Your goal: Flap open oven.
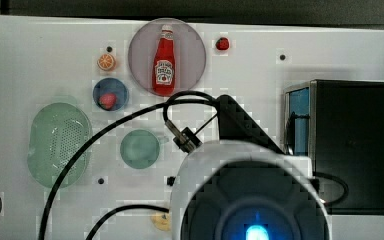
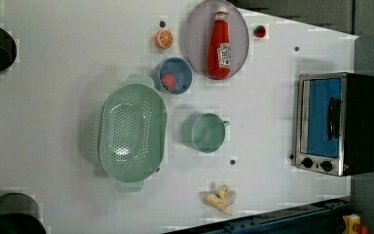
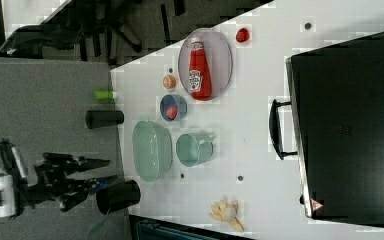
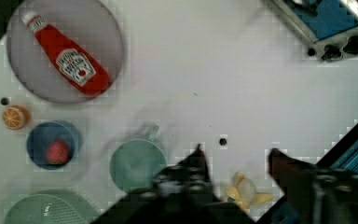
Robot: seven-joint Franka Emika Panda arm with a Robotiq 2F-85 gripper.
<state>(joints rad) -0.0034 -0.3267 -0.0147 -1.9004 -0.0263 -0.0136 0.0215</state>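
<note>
The oven (image 2: 337, 124) sits on the white tabletop (image 2: 53, 122) at the left view's right edge, a black box with a silver front frame, and its blue-tinted glass door (image 2: 324, 117) is shut flat against the frame, the dark bar handle (image 2: 333, 118) across it and two black knobs (image 2: 316, 164) at one end of the front. In the right view the handle stands out from the oven's front toward the rest of the tabletop. The hand (image 4: 235, 161) hangs above the tabletop well apart from the oven, its two dark fingers (image 4: 191, 175) spread with a clear gap between them and nothing held; in the wrist view a peeled banana (image 4: 243, 191) lies on the tabletop below that gap. The arm's white body (image 1: 250, 195) fills the lower middle of the top view, just beside the oven's front. Across the tabletop from the oven stands a green cup (image 2: 206, 132), then a green perforated colander (image 2: 131, 132). Beyond the cup is a blue bowl (image 2: 174, 75) holding what looks like a strawberry (image 2: 167, 81), though it is too small to be sure. A ketchup bottle (image 2: 219, 46) lies on a grey plate (image 2: 195, 44), with an orange slice (image 2: 164, 38) to the left view's left of it and a small red fruit (image 2: 259, 31) to its right.
</note>
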